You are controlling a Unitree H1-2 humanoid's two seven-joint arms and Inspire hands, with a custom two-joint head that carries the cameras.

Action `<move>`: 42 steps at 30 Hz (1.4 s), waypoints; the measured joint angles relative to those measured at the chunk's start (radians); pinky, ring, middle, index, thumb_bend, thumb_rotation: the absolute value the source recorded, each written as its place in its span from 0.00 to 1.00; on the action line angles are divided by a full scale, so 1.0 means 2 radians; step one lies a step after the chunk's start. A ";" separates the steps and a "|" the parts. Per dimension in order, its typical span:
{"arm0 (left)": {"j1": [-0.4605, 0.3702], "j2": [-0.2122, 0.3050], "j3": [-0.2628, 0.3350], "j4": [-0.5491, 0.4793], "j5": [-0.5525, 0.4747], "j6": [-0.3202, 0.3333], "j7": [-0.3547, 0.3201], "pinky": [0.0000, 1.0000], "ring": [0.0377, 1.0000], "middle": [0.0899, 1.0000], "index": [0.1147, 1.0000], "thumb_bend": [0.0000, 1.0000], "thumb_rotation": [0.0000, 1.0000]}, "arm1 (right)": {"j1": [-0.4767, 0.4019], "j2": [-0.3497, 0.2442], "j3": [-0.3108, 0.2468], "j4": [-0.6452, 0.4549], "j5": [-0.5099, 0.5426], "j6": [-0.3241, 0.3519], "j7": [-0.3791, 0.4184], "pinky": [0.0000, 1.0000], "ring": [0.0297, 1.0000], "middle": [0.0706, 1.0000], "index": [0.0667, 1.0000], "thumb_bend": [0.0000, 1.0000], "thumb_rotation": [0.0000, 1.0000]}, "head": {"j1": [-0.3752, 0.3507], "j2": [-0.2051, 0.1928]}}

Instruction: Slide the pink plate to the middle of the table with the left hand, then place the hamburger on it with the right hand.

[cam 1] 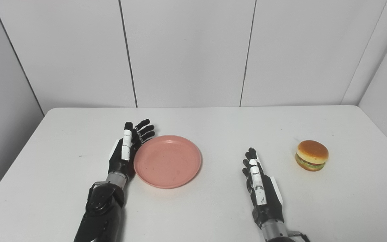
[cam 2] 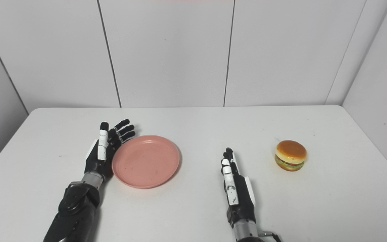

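Plate [cam 1: 167, 161] sits left of centre on tabletop [cam 1: 213, 208], my left robot hand [cam 1: 126, 151] open against its rim; right robot hand [cam 1: 259, 186] open, empty, burger [cam 1: 311, 155] nearby. Uneven push could spin plate.

The white table [cam 1: 213, 215] is showing lots of bare room. The pink plate [cam 1: 167, 161] is sitting a little left of the picture's middle, and the left hand [cam 1: 126, 149] is lying open right against its left rim, blocking that side. The plate's right side is staying free. The right hand [cam 1: 259, 183] is resting open at the lower right. Between it and the hamburger [cam 1: 312, 155], further right, nothing is standing in the way. The top of the table is lying bare up to the wall.
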 measured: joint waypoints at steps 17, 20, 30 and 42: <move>0.042 -0.052 -0.028 -0.078 0.033 0.028 0.034 0.92 0.87 0.83 0.81 0.86 1.00 | 0.002 -0.009 0.000 -0.003 0.003 0.001 0.001 1.00 1.00 1.00 1.00 0.50 0.97 | 0.005 0.003; 0.044 -0.057 -0.029 -0.081 0.033 0.029 0.034 0.92 0.88 0.85 0.82 0.85 1.00 | 0.002 -0.013 0.000 -0.008 0.004 0.003 0.001 1.00 1.00 1.00 1.00 0.51 0.96 | 0.002 0.003; 0.045 -0.061 -0.029 -0.082 0.033 0.029 0.039 0.94 0.91 0.87 0.85 0.86 1.00 | 0.007 -0.015 -0.001 -0.048 0.000 0.023 0.000 1.00 1.00 1.00 1.00 0.52 0.96 | -0.006 0.003; 0.038 -0.061 -0.028 -0.068 0.032 0.021 0.039 0.89 0.89 0.86 0.84 0.85 1.00 | -0.016 -0.026 -0.023 -0.126 -0.005 0.075 -0.004 1.00 1.00 1.00 1.00 0.50 0.94 | -0.018 0.002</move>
